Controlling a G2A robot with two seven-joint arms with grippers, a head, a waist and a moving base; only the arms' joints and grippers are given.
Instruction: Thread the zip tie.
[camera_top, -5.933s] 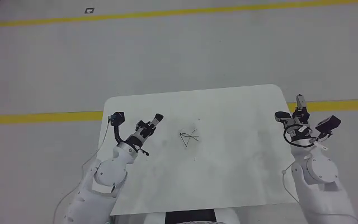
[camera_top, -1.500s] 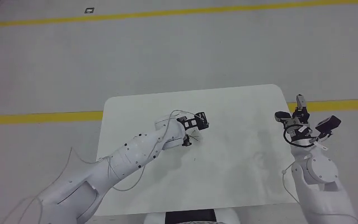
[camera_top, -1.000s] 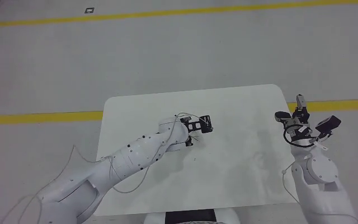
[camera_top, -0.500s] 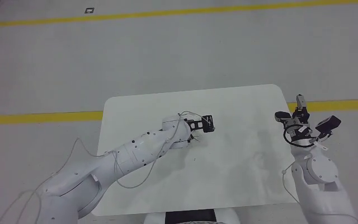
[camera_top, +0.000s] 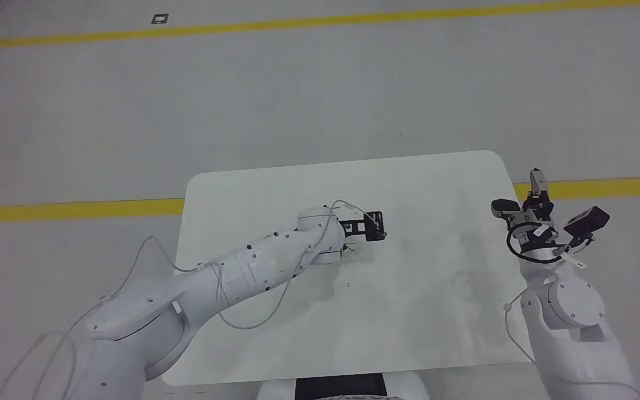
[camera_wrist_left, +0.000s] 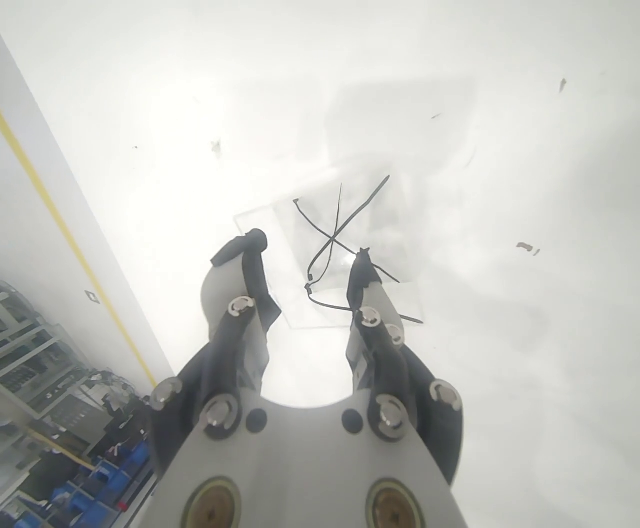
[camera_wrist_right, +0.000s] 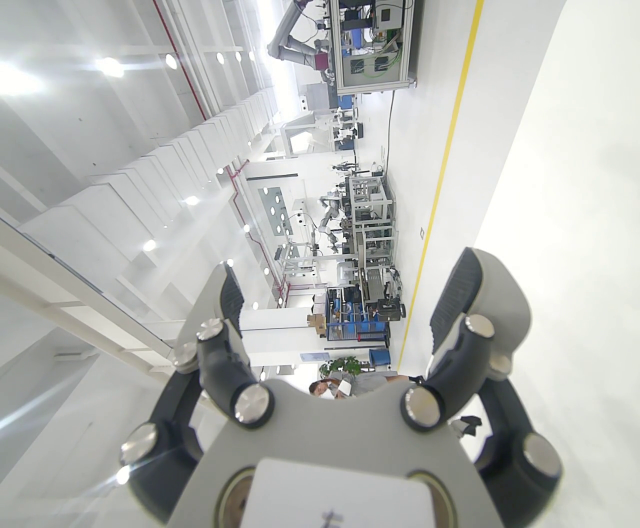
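no text, number or sign can be read. a white label (camera_wrist_right: 345, 492) on the housing close to the lens in the right wrist view carries a dark mark, cut off at the edge and too partial to make out. a small dark plate (camera_top: 159, 18) lies on the floor (camera_top: 320, 100) just beside the far yellow line (camera_top: 300, 22); whatever is on it is too small to tell.
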